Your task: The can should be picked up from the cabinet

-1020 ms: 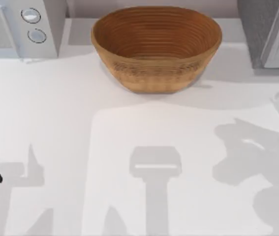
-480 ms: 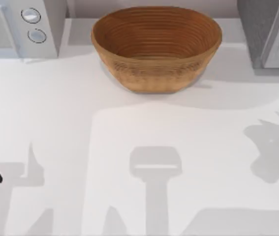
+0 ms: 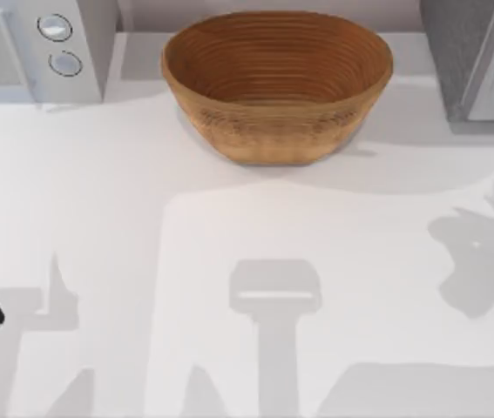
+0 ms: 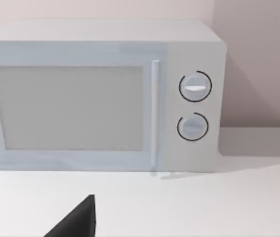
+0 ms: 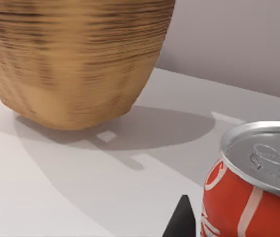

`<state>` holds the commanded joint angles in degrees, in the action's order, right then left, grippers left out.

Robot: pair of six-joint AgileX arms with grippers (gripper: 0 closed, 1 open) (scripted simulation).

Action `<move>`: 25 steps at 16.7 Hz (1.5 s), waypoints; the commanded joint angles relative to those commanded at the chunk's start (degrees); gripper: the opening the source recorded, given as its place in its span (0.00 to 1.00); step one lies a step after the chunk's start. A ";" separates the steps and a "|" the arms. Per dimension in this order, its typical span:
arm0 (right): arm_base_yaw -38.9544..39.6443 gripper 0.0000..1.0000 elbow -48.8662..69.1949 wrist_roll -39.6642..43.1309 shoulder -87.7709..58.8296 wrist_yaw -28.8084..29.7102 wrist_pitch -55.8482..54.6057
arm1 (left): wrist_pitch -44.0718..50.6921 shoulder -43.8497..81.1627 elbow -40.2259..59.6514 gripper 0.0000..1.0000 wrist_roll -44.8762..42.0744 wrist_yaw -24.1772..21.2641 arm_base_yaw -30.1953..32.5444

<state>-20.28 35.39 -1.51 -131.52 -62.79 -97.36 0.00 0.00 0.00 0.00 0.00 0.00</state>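
A red can (image 5: 251,190) with white lettering and a silver pull-tab lid sits upright, cut off at the right wrist view's edge, a dark fingertip (image 5: 181,219) just beside it; the grip cannot be judged. A ribbed woven basket (image 3: 277,83) stands behind, a smooth white microwave (image 4: 102,96) far left.

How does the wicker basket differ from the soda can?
The basket is woven, brown and open at its top; the can is smooth metal, red with white lettering, sealed by a silver lid. The basket is far wider than the can. Both stand upright.
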 joint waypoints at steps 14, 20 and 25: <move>2.35 0.53 1.86 0.18 -1.33 2.48 0.59 | 0.00 0.00 0.00 1.00 0.00 0.00 0.00; 2.35 0.98 1.86 0.18 -1.33 2.48 0.59 | 0.00 0.00 0.00 1.00 0.00 0.00 0.00; 2.35 1.00 1.86 0.18 -1.33 2.48 0.59 | 0.00 0.00 0.00 1.00 0.00 0.00 0.00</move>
<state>-17.93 37.24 -1.33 -132.86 -60.30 -96.77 0.00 0.00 0.00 0.00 0.00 0.00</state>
